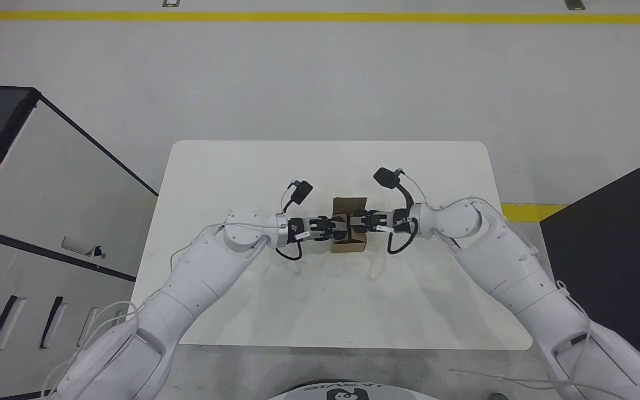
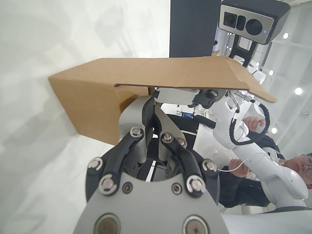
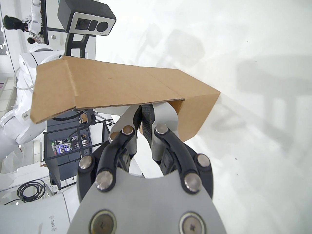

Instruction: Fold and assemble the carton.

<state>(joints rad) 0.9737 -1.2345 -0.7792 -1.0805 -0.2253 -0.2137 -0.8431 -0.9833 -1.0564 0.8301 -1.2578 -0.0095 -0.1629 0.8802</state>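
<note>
Fingers [image 2: 131, 118] of left gripper [image 2: 152, 103] and right gripper [image 3: 146, 113] pressed together, tips tucked against opposite sides of carton [image 1: 349, 210] standing mid-table [image 1: 250, 180], straight between them, both arms equally near; actual pinch on cardboard unclear.

Top camera high over the table [image 1: 330, 300], wrist cameras close behind left tool [image 2: 151, 103] and right tool [image 3: 147, 109], carton [image 1: 348, 207] shared.

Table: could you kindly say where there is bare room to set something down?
Bare: on the table, the far strip beyond the carton and the far corners. Crowded: the middle, where left end effector and right end effector meet the carton.
</note>
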